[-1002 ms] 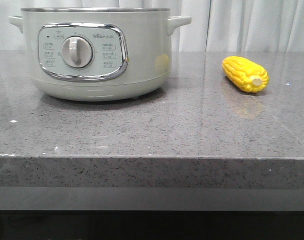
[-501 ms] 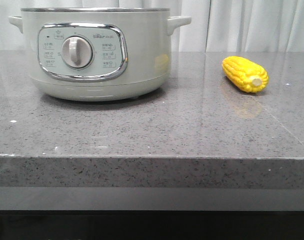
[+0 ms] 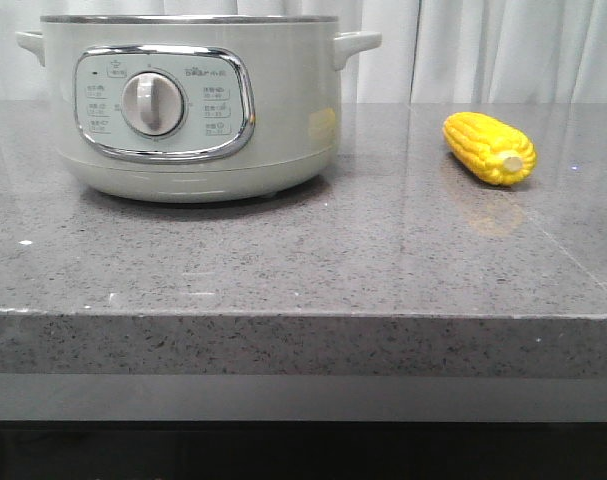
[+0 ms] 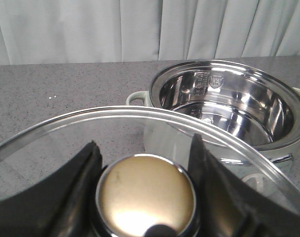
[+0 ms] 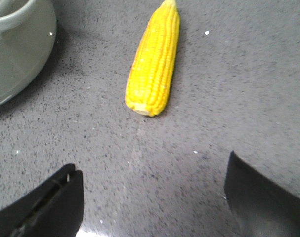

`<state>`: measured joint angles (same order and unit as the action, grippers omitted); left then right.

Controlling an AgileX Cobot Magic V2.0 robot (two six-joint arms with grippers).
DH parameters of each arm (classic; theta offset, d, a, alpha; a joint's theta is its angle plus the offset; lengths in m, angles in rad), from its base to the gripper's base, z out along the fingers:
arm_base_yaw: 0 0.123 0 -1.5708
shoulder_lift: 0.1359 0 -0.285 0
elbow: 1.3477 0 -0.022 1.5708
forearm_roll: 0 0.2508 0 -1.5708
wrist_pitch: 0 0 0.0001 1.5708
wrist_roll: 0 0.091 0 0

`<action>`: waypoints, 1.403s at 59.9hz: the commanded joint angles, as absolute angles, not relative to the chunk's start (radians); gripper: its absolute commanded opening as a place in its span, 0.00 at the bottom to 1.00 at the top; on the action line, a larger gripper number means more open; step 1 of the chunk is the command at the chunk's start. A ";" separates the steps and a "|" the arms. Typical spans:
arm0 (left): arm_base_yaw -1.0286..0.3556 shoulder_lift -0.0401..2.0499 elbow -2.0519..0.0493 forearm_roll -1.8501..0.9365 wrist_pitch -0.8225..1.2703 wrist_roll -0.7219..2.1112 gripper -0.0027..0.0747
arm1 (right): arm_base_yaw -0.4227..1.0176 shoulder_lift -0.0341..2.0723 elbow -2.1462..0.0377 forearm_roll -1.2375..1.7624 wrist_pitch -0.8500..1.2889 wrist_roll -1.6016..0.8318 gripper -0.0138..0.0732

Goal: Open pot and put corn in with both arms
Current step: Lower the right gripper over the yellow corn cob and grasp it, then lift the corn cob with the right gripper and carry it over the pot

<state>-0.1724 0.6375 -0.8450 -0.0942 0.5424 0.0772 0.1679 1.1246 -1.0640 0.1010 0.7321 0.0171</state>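
The pale grey-green pot stands at the back left of the counter, dial facing me. In the left wrist view the pot is open, its steel inside bare. My left gripper is shut on the brass knob of the glass lid, held off to the pot's side. The yellow corn lies on the counter to the right of the pot. My right gripper hangs open over bare counter just short of the corn. Neither gripper shows in the front view.
The grey speckled counter ends in a front edge close to the camera. White curtains hang behind. The pot's side and one handle sit near the corn in the right wrist view.
The pot has not moved in the front view. The corn has not moved.
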 commanded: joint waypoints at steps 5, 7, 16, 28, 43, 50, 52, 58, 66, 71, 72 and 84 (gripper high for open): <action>-0.170 0.631 -0.881 -0.106 0.394 0.073 0.30 | 0.167 1.268 -1.204 0.141 0.713 0.008 0.85; -0.170 0.631 -0.881 -0.106 0.394 0.073 0.30 | 0.167 1.296 -1.230 0.142 0.718 0.008 0.85; -0.170 0.631 -0.881 -0.106 0.394 0.073 0.30 | 0.167 1.432 -1.328 0.143 0.732 0.008 0.85; -0.170 0.631 -0.881 -0.106 0.394 0.073 0.30 | 0.167 1.602 -1.457 0.143 0.770 0.008 0.85; -0.170 0.631 -0.881 -0.106 0.394 0.073 0.30 | 0.167 1.773 -1.588 0.143 0.830 0.008 0.85; -0.170 0.631 -0.881 -0.106 0.394 0.073 0.30 | 0.167 1.826 -1.630 0.143 0.854 0.008 0.85; -0.170 0.631 -0.881 -0.106 0.394 0.073 0.30 | 0.167 1.833 -1.639 0.142 0.860 0.008 0.84; -0.170 0.631 -0.881 -0.106 0.394 0.073 0.30 | 0.167 1.861 -1.667 0.142 0.896 0.008 0.72; -0.170 0.631 -0.881 -0.106 0.394 0.073 0.30 | 0.167 1.876 -1.697 0.142 0.941 0.008 0.53; -0.170 0.631 -0.881 -0.106 0.394 0.073 0.30 | 0.167 1.876 -1.698 0.142 0.943 0.007 0.53; -0.170 0.631 -0.881 -0.106 0.394 0.073 0.30 | 0.167 1.875 -1.698 0.142 0.943 0.007 0.53; -0.170 0.631 -0.881 -0.106 0.394 0.073 0.30 | 0.167 1.824 -1.699 0.142 0.944 -0.017 0.53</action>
<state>-0.1724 0.6375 -0.8450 -0.0942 0.5424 0.0772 0.1679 1.9218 -1.6655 0.1395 0.9658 0.0092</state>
